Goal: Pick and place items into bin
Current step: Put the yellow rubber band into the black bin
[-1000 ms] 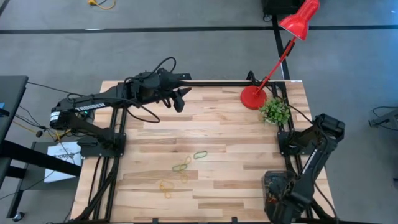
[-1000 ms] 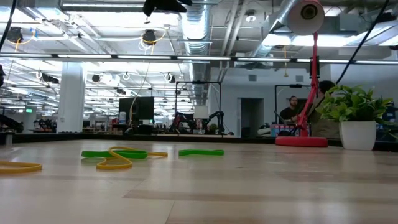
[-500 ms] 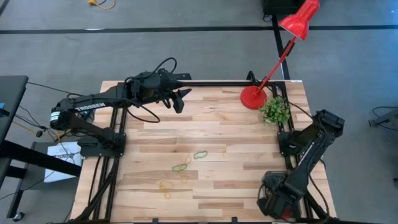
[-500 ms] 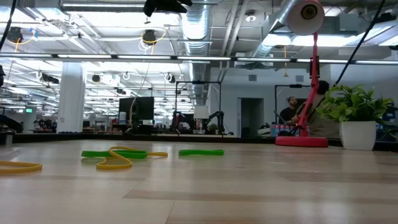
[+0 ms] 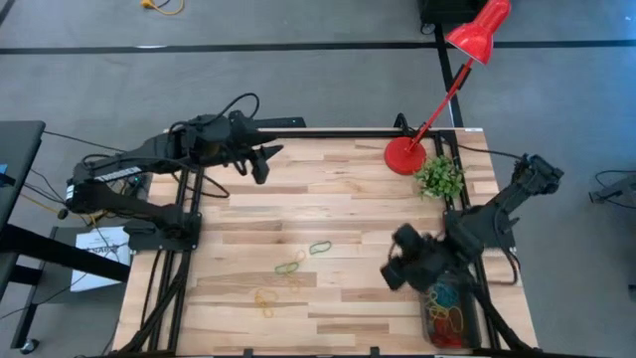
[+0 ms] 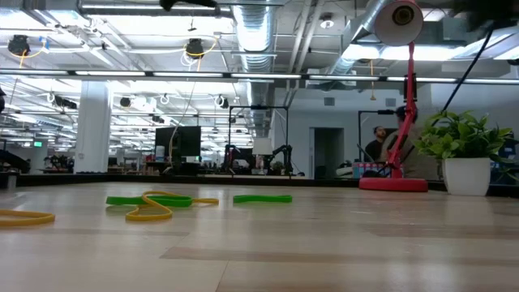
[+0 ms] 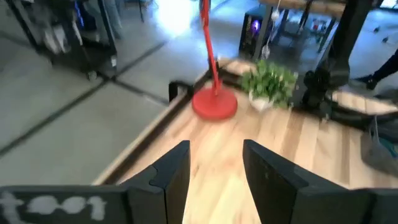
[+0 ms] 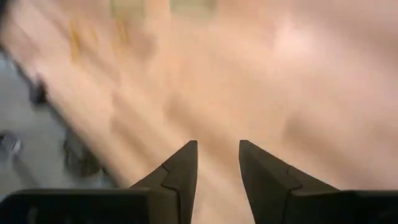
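Several thin loops lie flat on the wood near the middle of the table: a green one [image 5: 320,247], a green-and-yellow tangle [image 5: 290,266] and a yellow one [image 5: 265,300]. The low view shows them as green loops [image 6: 262,198] and yellow loops [image 6: 150,215]. The dark bin [image 5: 449,314] sits at the near right corner with coloured loops inside. My right gripper [image 5: 395,270] hovers open over bare wood between the loops and the bin, seen blurred in its wrist view [image 8: 217,144]. My left gripper [image 5: 263,163] hangs open, high over the far left of the table [image 7: 216,146].
A red lamp with its round base [image 5: 404,156] and a small potted plant [image 5: 439,177] stand at the far right corner; the plant's white pot [image 6: 468,175] shows in the low view. Black cables trail around both arm bases. Bare wood lies between the loops and the far edge.
My right arm has swung out from over the bin toward the table's left, and its gripper now stands over the wood right of the loops, leaving the bin uncovered. My left gripper has shifted a little toward the table's left edge. The loops have not moved.
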